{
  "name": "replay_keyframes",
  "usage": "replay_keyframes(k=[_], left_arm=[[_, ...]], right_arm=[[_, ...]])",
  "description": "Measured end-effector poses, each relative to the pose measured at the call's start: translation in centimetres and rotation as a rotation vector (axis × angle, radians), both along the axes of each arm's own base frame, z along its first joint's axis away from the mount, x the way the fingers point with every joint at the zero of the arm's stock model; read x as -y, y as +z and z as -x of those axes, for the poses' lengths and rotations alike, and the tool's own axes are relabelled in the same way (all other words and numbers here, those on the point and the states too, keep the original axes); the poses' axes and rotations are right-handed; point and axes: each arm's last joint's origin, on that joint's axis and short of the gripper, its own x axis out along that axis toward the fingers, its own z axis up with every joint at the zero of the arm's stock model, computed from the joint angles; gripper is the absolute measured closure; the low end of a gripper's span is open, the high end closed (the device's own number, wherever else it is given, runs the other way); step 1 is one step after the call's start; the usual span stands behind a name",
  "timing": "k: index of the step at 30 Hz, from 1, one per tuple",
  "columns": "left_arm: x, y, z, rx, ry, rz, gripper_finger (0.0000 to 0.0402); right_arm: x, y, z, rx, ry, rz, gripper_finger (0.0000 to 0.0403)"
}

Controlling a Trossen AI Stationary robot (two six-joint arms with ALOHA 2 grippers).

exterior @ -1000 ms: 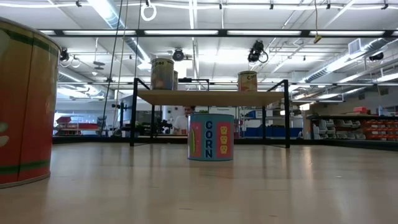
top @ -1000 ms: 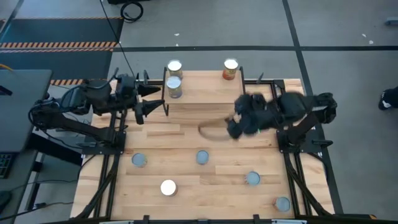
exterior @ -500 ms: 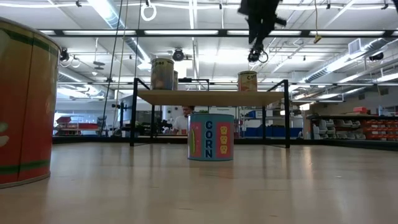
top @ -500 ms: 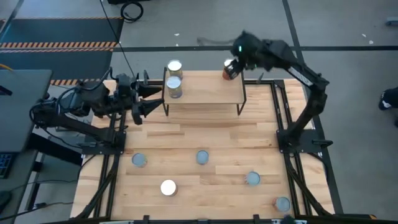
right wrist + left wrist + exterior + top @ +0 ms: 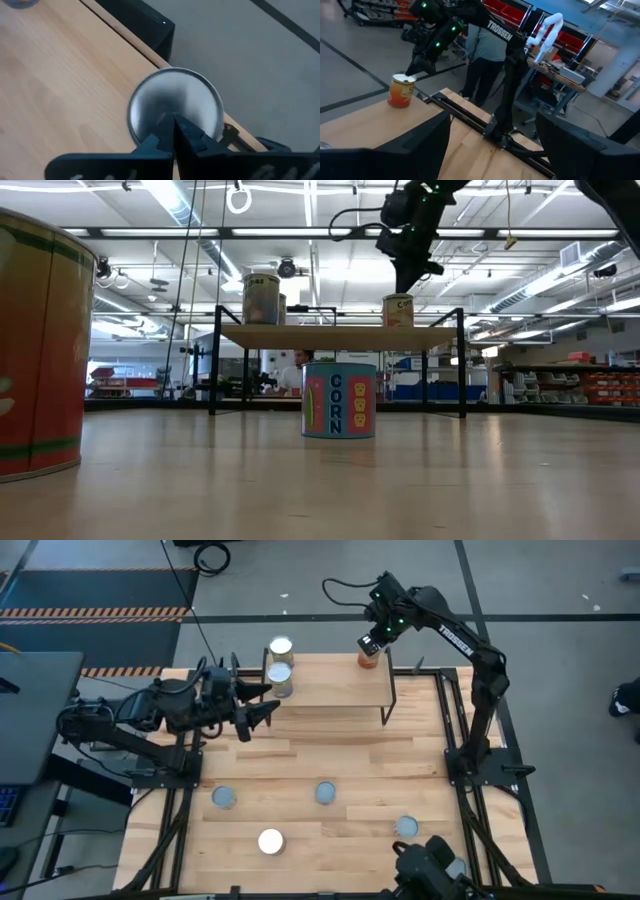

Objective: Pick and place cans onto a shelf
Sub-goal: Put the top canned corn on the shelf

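The left hand is held open above the worktop, just beside the shelf's near-left leg, with the two cans at the shelf's left end just beyond its fingertips and nothing between its fingers. Farther along, the right hand is poised directly above the orange can at the shelf's far right corner, fingers pressed together and empty; in the right wrist view the can's silver top lies straight beneath the closed fingertips, and from the low view the hand appears to stand just clear of the can, though contact cannot be ruled out. This can is judged to be already placed, so the step in hand is likely to adjust or press it: the hand should afterwards be lifted straight up before any sideways travel, so that the can, which stands near the board's edge, is not nudged over it. Five more cans are left on the worktop, well apart from both hands; the next one should be approached from above with fingers spread wide.
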Motion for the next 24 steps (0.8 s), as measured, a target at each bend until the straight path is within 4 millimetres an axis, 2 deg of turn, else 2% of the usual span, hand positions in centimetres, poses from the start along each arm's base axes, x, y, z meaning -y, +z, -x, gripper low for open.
replay_keyframes(k=[10, 24], left_arm=[[-0.1, 0.0, 0.1, -0.012, 0.031, -0.035, 0.0104], [-0.1, 0.0, 0.1, -0.019, 0.029, -0.050, 0.0104]], right_arm=[[1.1, -1.0, -1.0, 0.025, -0.012, 0.003, 0.0399], [0.2, -0.5, 0.1, -0.041, -0.053, -0.011, 0.0400]])
